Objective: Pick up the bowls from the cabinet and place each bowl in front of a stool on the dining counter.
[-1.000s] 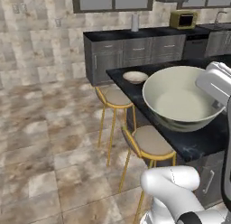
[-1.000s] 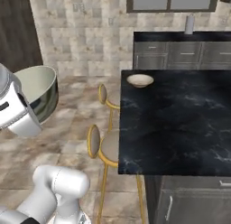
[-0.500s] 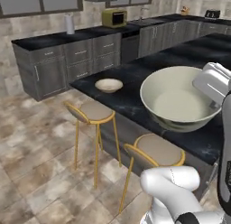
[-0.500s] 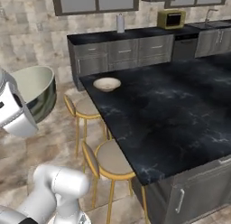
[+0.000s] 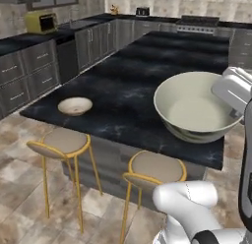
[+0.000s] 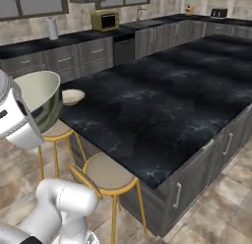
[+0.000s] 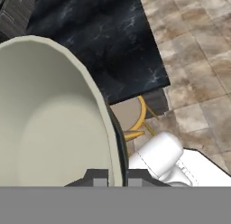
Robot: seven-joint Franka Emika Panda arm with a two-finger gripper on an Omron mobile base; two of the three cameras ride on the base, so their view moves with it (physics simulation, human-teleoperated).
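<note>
My gripper [image 7: 116, 178] is shut on the rim of the deep cream-green bowl [image 5: 197, 107], holding it in the air over the near edge of the dining counter [image 5: 123, 85]. The same bowl [image 6: 42, 95] hangs left of the counter [image 6: 162, 100] in the right base view, and its pale inside [image 7: 49, 119] is close in the hand view. The shallow cream bowl [image 5: 75, 106] [image 6: 73, 96] rests on the counter corner, in front of one stool [image 5: 61, 142]. A second stool [image 5: 156, 167] [image 6: 106, 173] stands below the held bowl. The cabinet is out of view.
Low grey drawer units [image 5: 29, 76] with black worktops line the far wall, carrying a yellow appliance [image 5: 42, 21] [image 6: 105, 20] and a white canister [image 6: 51, 29]. A stove [image 5: 199, 22] sits at the back. Stone-tiled floor [image 5: 19, 198] surrounds the stools.
The whole picture has swung as the base turned, so the dining counter now runs away from the camera. The deep bowl stays in the shut gripper; the shallow bowl has not moved.
</note>
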